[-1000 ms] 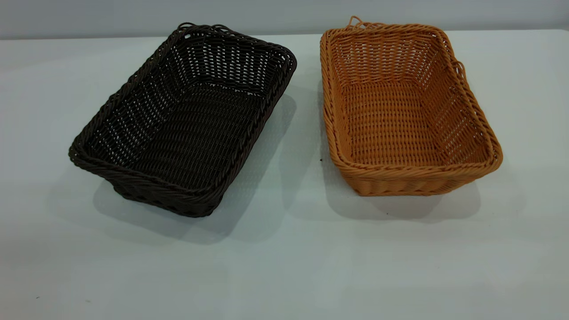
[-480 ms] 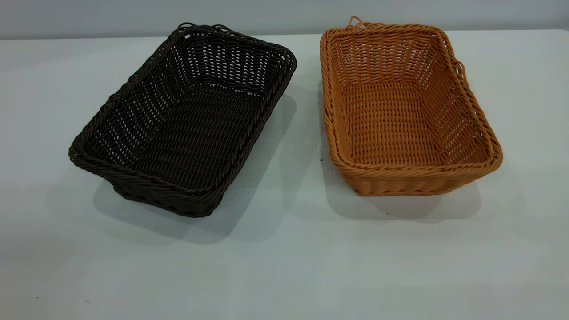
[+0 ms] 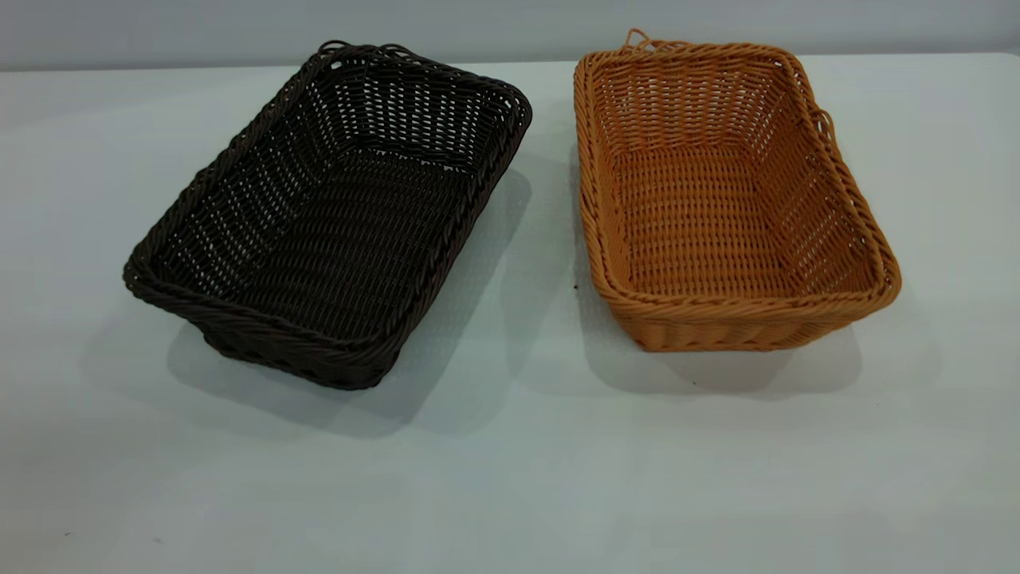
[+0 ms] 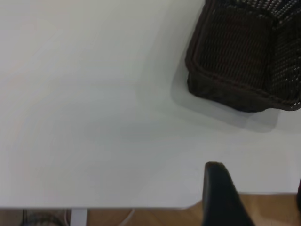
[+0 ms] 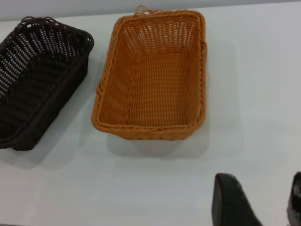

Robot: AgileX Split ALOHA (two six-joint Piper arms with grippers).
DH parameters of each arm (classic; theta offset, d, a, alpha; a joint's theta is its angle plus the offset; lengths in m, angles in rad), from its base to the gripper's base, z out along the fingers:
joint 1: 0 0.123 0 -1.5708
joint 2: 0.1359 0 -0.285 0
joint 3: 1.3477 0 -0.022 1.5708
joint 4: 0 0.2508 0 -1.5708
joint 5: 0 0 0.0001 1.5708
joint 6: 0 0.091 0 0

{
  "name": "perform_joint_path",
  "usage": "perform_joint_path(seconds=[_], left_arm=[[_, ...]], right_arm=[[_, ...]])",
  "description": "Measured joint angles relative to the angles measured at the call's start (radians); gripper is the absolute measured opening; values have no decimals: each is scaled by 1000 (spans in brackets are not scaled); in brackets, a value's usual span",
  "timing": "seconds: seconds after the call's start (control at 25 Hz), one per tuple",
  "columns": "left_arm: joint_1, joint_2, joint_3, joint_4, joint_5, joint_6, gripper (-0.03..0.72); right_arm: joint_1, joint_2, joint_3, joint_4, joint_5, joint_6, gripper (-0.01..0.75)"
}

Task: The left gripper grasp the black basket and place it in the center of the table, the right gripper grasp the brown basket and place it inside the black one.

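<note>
The black basket (image 3: 335,215) stands on the white table (image 3: 510,478) at the left, turned at a slant and empty. It also shows in the left wrist view (image 4: 244,56) and the right wrist view (image 5: 37,80). The brown basket (image 3: 717,199) stands to its right, apart from it and empty, and shows in the right wrist view (image 5: 155,80). Neither arm shows in the exterior view. My left gripper (image 4: 257,175) is open and empty over the table's near edge, well short of the black basket. My right gripper (image 5: 261,178) is open and empty, short of the brown basket.
A strip of bare table (image 3: 550,207) separates the two baskets. The table's front half (image 3: 510,494) holds nothing. The table's edge with wooden floor below (image 4: 141,214) shows in the left wrist view.
</note>
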Motion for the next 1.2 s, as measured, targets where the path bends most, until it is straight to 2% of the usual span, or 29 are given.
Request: perform_joint_path(seconds=[0.08, 0.2, 0.32, 0.44, 0.64, 0.84, 1.0, 1.2], left_arm=[[0, 83, -10, 12, -42, -10, 347], [0, 250, -25, 19, -206, 9, 356], [0, 453, -50, 17, -377, 49, 385], [0, 661, -92, 17, -480, 92, 446], [0, 961, -176, 12, -539, 177, 557], [0, 1164, -249, -108, -601, 300, 577], [0, 1283, -301, -307, -616, 470, 580], [0, 1344, -320, -588, -626, 696, 579]], right_arm=[[0, 68, 0, 13, -11, 0, 298], [0, 209, 0, 79, -106, -20, 389], [0, 371, 0, 186, -244, -128, 498], [0, 547, 0, 288, -294, -274, 577], [0, 844, 0, 513, -314, -443, 594], [13, 1164, -1, 761, -276, -580, 587], [127, 1409, -2, 932, -278, -612, 586], [327, 1689, -12, 1262, -295, -666, 586]])
